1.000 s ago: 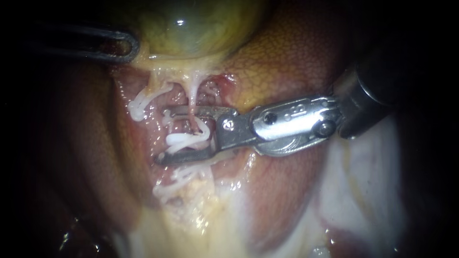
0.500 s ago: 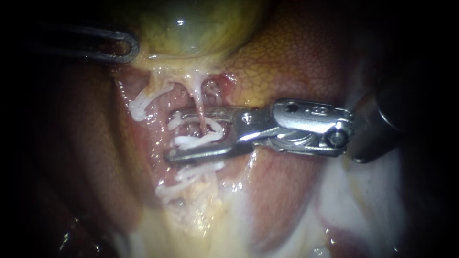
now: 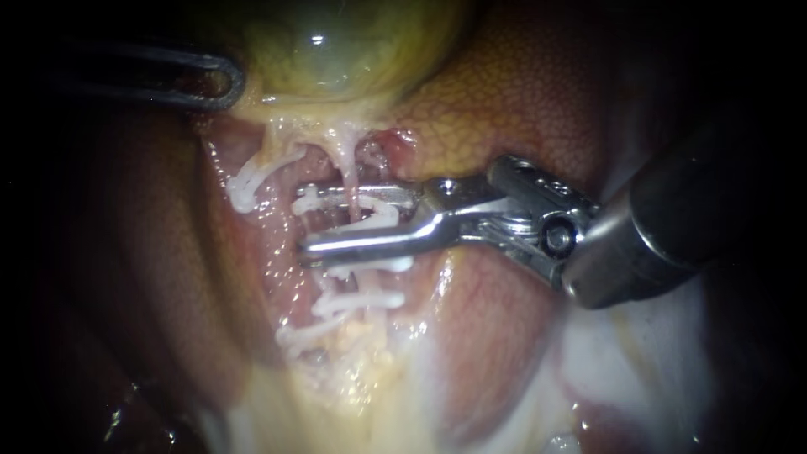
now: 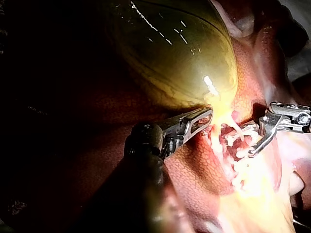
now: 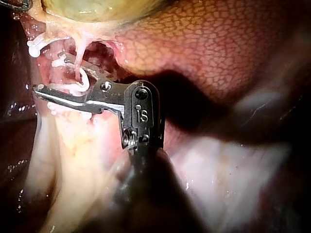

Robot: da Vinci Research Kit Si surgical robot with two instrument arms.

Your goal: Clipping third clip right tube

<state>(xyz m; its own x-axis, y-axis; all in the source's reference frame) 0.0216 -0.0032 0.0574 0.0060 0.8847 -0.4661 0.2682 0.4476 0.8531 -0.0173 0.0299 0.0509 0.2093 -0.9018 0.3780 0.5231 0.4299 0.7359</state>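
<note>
My slender silver right instrument (image 3: 303, 221) has its jaws narrowly apart, straddling the thin pale tube (image 3: 345, 166) and a white plastic clip (image 3: 376, 215), beside the mottled reddish-brown liver (image 3: 504, 101).

Count: one glossy green-yellow gallbladder (image 3: 336, 59); one mottled red-brown liver (image 3: 504, 109) around it; one thin pale tube (image 3: 347, 181) below it; white plastic clips (image 3: 239, 189) below it, at least four — exact number unclear; two slender metal instruments — left instrument (image 3: 231, 84) beside it, right instrument (image 3: 301, 223) below it.
</note>
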